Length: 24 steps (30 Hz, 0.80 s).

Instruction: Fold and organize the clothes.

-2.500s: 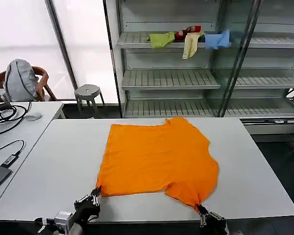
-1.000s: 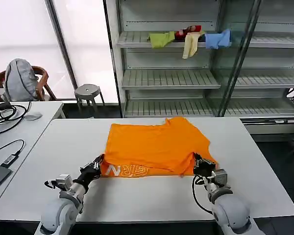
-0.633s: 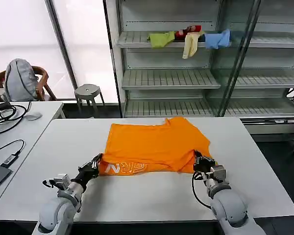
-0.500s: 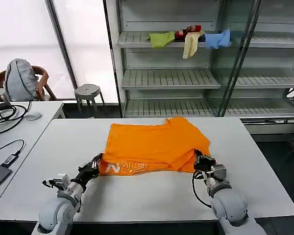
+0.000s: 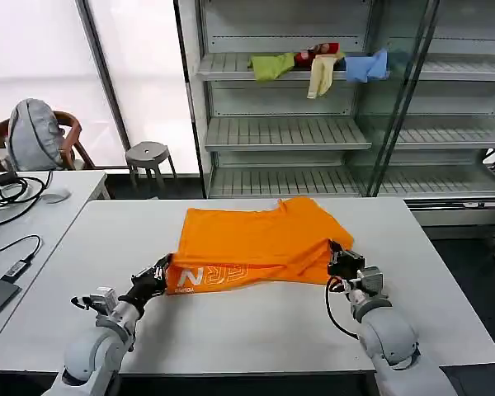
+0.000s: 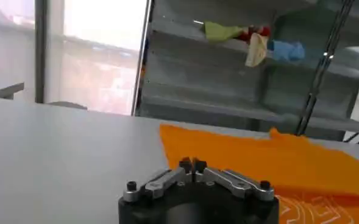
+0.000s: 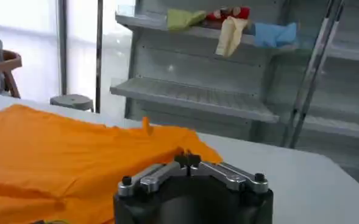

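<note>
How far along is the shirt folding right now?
Done: the T-shirt's near hem is turned over, white lettering up. In hand: left gripper and right gripper each pinch a corner of that hem above the table. Left: lay it down, fold more, tidy.

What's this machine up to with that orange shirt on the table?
It is folding the orange T-shirt on the grey table. The left gripper and right gripper, jaws shut on the shirt's near edge, each hold a corner, with that edge turned over so the white lettering faces up.
</note>
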{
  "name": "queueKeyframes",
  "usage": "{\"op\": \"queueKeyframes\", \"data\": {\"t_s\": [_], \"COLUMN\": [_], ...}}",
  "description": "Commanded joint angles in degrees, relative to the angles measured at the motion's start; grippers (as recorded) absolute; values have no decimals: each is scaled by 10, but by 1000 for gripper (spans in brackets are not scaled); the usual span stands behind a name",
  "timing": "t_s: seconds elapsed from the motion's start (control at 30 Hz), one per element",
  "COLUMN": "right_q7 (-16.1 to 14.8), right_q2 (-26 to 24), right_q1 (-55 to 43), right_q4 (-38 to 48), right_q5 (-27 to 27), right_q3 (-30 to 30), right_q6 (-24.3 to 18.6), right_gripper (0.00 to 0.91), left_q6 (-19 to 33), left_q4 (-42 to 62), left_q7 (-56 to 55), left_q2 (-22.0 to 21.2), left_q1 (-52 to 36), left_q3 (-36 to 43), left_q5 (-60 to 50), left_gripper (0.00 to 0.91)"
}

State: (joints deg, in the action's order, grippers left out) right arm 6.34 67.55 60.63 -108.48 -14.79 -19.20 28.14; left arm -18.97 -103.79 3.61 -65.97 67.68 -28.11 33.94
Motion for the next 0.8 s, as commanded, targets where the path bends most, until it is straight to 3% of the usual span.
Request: {"op": "queueKeyframes", "data": {"t_s": [0.03,0.6,0.63,0.67,0.7,0.73,0.8], "right_q7": [0,-1,-1,-1,-2,-2,-4], "right_q2": [0,5,5,6,6,7,7], "right_q1": [-11,-23,-23,-23,-24,-24,-24], "right_q4": [16,46,47,48,50,51,56], "right_q5": [1,9,10,11,11,12,20], "right_q3": [5,8,8,9,9,10,14], "right_q6": [0,-2,-2,-2,-2,-1,3], "right_gripper": [0,0,40,605,907,907,907], "left_q6": [1,11,11,11,11,11,11], "left_q4": [41,96,97,98,98,97,98], "left_q7": [6,20,20,20,21,22,27], "left_q2": [8,24,23,23,22,21,20], "left_q1": [-19,-57,-57,-57,-57,-56,-54], "left_q3": [14,34,35,35,36,36,37], "left_q5": [-13,-24,-25,-25,-26,-26,-31], "left_gripper": [20,20,20,20,60,907,907]}}
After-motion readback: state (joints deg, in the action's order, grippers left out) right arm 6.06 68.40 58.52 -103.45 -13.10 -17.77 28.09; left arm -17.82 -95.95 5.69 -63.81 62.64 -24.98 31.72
